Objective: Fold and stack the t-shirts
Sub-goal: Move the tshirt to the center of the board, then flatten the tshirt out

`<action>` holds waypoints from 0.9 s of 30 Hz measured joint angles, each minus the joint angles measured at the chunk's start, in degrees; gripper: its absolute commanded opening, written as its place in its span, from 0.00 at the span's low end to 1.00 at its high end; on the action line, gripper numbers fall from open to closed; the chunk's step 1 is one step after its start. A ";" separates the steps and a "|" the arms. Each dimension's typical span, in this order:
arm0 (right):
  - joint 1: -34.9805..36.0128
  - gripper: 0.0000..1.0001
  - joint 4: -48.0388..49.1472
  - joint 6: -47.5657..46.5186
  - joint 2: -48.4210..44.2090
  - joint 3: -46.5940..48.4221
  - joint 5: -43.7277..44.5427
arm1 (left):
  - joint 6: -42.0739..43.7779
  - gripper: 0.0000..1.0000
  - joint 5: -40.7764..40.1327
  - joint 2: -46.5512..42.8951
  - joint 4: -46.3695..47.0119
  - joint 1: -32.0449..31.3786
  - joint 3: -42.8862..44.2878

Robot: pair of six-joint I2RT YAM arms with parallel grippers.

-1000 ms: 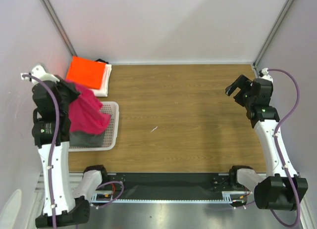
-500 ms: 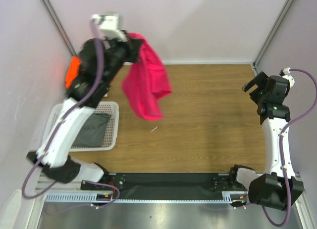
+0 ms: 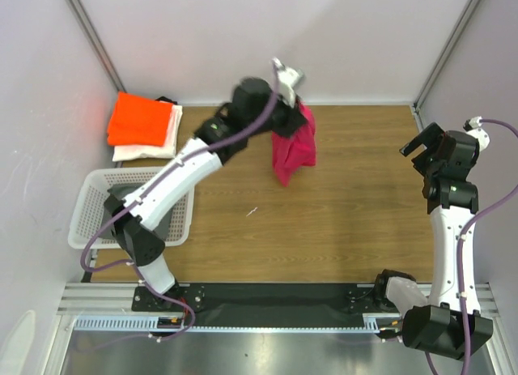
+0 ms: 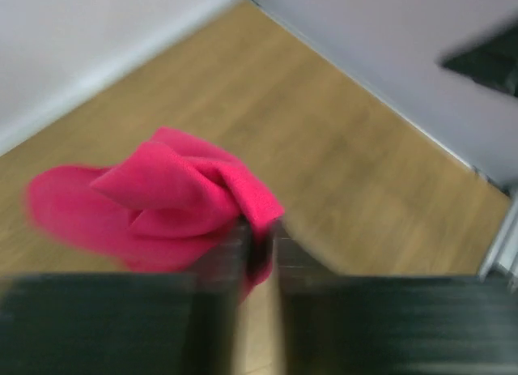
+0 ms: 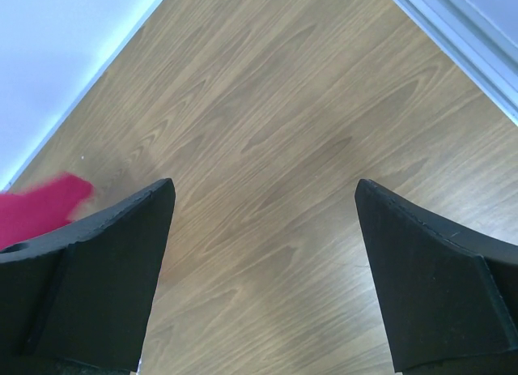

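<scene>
the white basket [image 3: 91, 197] sat mid-left, uncovered since the left arm swung away. at the right edge the right gripper [image 3: 422, 142] stayed wide, empty. the left gripper [image 4: 259, 239], fingers narrow, pinched the magenta t-shirt [image 3: 293, 152], carried rightward to upper centre. upper left, the orange t-shirt [image 3: 142, 120] lay folded on the white t-shirt [image 3: 166, 142].

Bright even light; pink tee [image 4: 162, 197] motion-blurred in L wrist view.

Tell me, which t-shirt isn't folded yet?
The magenta-pink t-shirt, hanging bunched from the left pincer; the orange t-shirt and white t-shirt lie folded, stacked.
</scene>
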 measured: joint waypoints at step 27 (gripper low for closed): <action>17.51 1.00 8.59 -4.20 12.48 -4.00 -16.00 | -23.37 0.99 -18.27 9.11 -7.32 6.12 -20.94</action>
